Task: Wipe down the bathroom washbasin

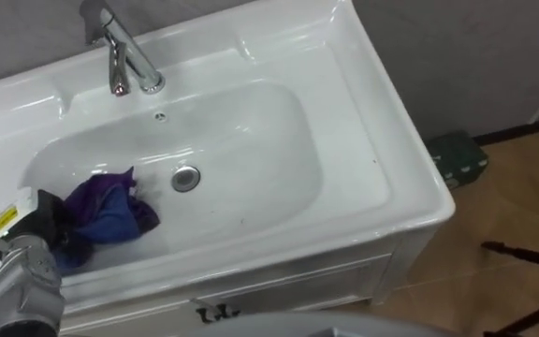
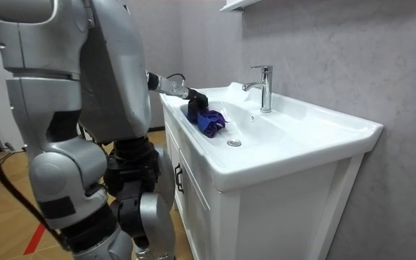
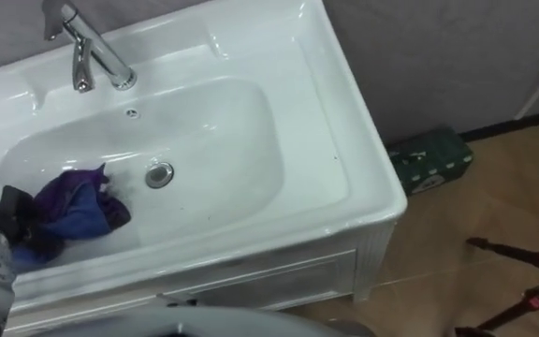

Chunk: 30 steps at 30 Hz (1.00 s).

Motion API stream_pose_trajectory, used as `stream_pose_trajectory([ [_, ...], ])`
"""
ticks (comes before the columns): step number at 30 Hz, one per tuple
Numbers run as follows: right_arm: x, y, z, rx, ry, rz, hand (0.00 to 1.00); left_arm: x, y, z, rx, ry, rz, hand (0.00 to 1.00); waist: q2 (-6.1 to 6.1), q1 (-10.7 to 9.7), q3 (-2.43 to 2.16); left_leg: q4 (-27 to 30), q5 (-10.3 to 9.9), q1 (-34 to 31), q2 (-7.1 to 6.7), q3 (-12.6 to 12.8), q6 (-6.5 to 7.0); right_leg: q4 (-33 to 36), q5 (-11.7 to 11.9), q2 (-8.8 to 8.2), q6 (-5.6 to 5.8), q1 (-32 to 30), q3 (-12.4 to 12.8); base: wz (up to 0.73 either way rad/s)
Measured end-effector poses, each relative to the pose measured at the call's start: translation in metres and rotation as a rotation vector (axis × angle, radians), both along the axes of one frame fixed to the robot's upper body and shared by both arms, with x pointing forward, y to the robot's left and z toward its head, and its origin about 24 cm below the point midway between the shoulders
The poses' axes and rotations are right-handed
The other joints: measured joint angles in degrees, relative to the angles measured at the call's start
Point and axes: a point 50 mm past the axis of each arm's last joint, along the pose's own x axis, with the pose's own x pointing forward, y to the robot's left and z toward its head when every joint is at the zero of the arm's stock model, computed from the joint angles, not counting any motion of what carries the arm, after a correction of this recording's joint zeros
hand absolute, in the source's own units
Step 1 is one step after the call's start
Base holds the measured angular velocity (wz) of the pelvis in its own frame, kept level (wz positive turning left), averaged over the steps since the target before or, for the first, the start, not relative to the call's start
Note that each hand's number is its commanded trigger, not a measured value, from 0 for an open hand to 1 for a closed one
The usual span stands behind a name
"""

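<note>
Standing at the front of the white basin (image 1: 372, 140), the robot reaches in with its left hand (image 1: 47, 220), the dark fingers curled round one end of a bunched purple cloth (image 1: 110, 211). The cloth lies in the bowl's left end, just left of the drain (image 1: 186, 178) (apart from it) and well forward of the tap (image 1: 124, 58). A green box (image 1: 457, 157) sits on the floor (image 1: 494, 220) to the right.

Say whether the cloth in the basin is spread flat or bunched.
Bunched: the purple cloth sits crumpled in folds on the basin floor, left of the drain, gripped by the left hand.
</note>
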Motion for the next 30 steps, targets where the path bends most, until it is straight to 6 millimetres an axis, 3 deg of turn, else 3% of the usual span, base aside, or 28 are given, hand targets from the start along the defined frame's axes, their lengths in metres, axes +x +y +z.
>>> stream_pose_trajectory([
  [16,0.002,0.001,0.0,0.029,-0.006,-0.001,0.0,0.0,0.0,0.006,0.0,-0.013,-0.026,1.0,0.08,0.2,0.04,2.0,-0.1,-2.0,-0.18,0.1,-0.01,0.6,-0.2,-0.54,0.19,-1.2,-0.3,0.01],
  [23,0.001,0.002,0.0,0.038,-0.003,0.005,0.0,0.007,0.0,0.015,-0.008,-0.017,-0.056,1.0,0.2,1.9,0.11,2.1,-0.2,-2.9,-0.13,0.0,-0.13,1.0,-0.2,-0.58,0.19,-2.1,-0.3,0.0],
  [29,0.0,0.002,-0.001,0.037,0.009,0.026,0.0,0.015,0.003,0.022,-0.008,-0.017,-0.076,1.0,0.21,2.3,0.55,3.5,-0.3,-3.3,-0.16,-0.3,-0.13,1.1,-0.2,-0.71,0.24,-2.2,-0.2,0.01],
  [30,0.001,0.002,-0.001,0.039,0.004,0.019,0.0,0.015,0.003,0.023,-0.006,-0.023,-0.079,1.0,0.07,2.3,0.85,4.1,-0.3,-3.5,-0.16,-0.3,-0.11,1.1,-0.2,-0.77,0.27,-2.2,-0.3,0.05],
])
